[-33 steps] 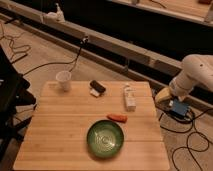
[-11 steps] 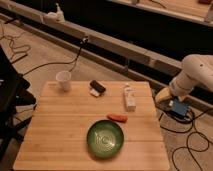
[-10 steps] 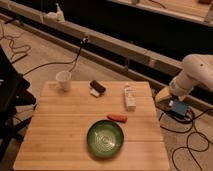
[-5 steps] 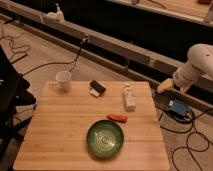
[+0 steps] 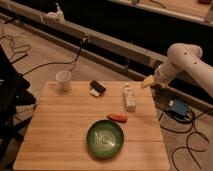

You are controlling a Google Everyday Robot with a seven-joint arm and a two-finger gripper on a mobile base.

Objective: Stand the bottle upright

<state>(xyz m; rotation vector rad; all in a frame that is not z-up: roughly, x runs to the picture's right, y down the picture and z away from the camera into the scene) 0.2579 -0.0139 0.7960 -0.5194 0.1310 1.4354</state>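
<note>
Arm's swung in from the R since the earlier frames. The gripper (image 5: 146,83) now hangs just off the table's (image 5: 55,130) far-R corner, near the bottle (image 5: 130,96). Gripper open. Bottle lies flat on the far-R part of the table, nothing gripping it. Paper cup (image 5: 63,81) stands far L, w/ a black-and-white block (image 5: 97,88) btw. cup and bottle. Orange piece (image 5: 118,117) sits just behind the green bowl (image 5: 105,139).

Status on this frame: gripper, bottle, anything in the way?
Gripper off the table's far right corner, touching nothing. Bottle lying on its side near that edge. Small orange item in front of it; nothing between gripper and bottle.
</note>
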